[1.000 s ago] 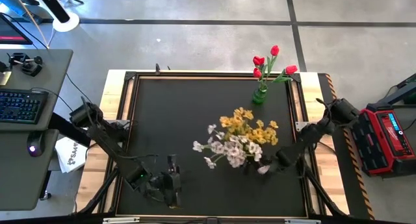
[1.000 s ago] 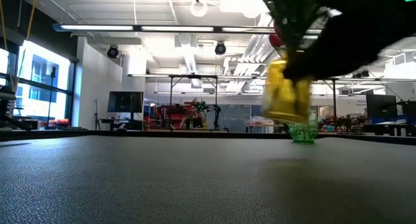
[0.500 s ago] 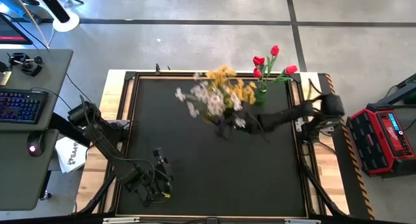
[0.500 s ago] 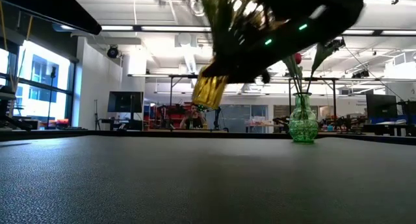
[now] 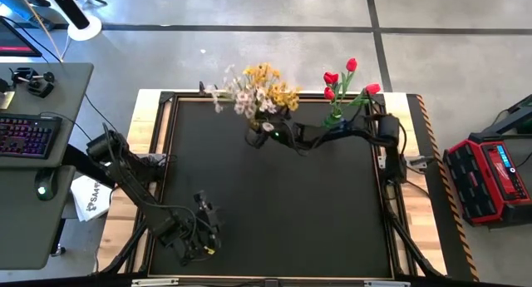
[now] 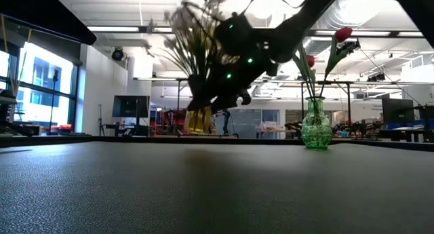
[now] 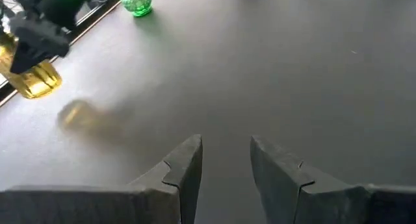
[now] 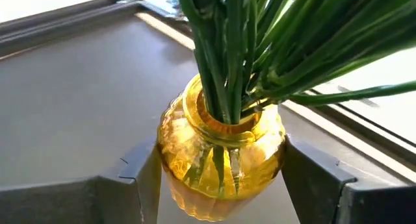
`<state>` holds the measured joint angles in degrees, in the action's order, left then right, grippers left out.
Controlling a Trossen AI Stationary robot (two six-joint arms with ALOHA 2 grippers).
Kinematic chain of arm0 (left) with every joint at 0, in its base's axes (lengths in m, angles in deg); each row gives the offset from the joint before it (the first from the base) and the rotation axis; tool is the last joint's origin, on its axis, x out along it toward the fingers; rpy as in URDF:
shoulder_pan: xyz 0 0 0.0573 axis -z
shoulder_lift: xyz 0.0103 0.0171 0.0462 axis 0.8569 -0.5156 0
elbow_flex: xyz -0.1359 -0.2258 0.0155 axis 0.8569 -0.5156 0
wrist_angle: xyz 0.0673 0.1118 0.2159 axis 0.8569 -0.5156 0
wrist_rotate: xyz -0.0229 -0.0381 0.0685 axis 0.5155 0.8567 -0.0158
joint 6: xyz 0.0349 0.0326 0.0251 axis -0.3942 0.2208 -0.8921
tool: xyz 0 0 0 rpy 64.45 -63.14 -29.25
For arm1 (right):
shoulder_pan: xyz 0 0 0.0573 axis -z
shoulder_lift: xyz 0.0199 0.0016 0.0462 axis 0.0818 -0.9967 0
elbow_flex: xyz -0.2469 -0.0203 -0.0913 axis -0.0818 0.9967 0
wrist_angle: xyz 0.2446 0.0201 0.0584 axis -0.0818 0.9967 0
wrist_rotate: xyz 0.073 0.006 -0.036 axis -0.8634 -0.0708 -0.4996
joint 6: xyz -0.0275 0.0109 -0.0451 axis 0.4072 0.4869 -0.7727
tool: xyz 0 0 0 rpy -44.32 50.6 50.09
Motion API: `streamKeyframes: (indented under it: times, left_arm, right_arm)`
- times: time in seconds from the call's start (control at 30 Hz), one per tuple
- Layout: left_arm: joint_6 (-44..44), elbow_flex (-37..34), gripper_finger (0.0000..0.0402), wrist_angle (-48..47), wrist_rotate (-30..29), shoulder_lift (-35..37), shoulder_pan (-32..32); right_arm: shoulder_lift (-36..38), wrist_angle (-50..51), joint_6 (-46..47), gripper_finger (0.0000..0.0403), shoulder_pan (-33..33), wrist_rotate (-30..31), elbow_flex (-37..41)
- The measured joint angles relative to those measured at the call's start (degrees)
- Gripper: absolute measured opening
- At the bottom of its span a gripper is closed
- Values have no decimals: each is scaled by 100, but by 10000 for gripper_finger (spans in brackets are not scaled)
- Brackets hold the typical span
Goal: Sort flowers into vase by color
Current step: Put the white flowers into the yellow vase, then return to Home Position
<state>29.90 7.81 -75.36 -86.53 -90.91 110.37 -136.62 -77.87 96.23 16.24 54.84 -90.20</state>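
Note:
My right gripper [image 8: 221, 156] is shut on a yellow glass vase [image 6: 198, 120] near the middle of the table's far edge. The vase holds a bunch of yellow and white flowers [image 5: 252, 91] on green stems [image 8: 240, 49]. A green glass vase [image 5: 332, 122] stands on its base at the far right corner, with red tulip-like flowers [image 5: 342, 77] in it. My left gripper [image 7: 225, 152] is open over the bare mat at the near left [image 5: 204, 230], with nothing between its fingers. My right gripper has the yellow vase's rounded body [image 8: 172, 152] between its two fingers [image 8: 140, 169], one on each side, below the neck. The fingers come from the table's right side, slanting a little downward. The vase is lifted clear of the mat, roughly upright, with the flowers rising above it.
A raised wooden frame [image 5: 274, 94] borders the black mat just behind the carried vase. A red tool case [image 5: 490, 175] sits off the table's right side and a desk with a keyboard [image 5: 25, 137] off its left. The mat's middle [image 5: 274, 195] is bare.
My right gripper has swept the yellow vase with its flowers from right of the middle of the mat across to the far edge and toward the left, keeping it lifted. My left gripper has shifted slightly toward the table's left and turned, staying open.

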Motion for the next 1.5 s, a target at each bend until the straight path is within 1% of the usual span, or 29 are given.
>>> streamKeyframes:
  times: [0.07,0.2,0.63,0.77,0.9,1.0,1.1,1.23,1.5]
  left_arm:
    - [0,0,120,9,0,0,20]
    - [-2,0,120,51,-4,0,47]
    - [-64,0,120,151,-17,0,45]
    - [-78,0,120,151,-15,0,45]
    - [-75,0,120,151,-15,0,45]
    - [-71,0,120,151,-15,0,45]
    - [-59,0,120,151,-13,0,45]
    - [-60,0,120,151,-12,0,45]
    - [-58,0,120,151,86,0,45]
  right_arm:
    - [-142,61,123,228,84,98,-175]
    - [-335,153,309,228,139,77,-343]
    - [-366,773,420,233,118,26,-360]
    - [-364,783,275,255,118,-131,-360]
    - [-364,788,-79,292,118,-245,-360]
    - [-364,798,-59,320,120,-458,-360]
    - [-364,814,34,339,121,-440,-360]
    - [-364,891,-166,350,116,-425,-360]
    - [-331,1406,-191,349,116,-464,-356]
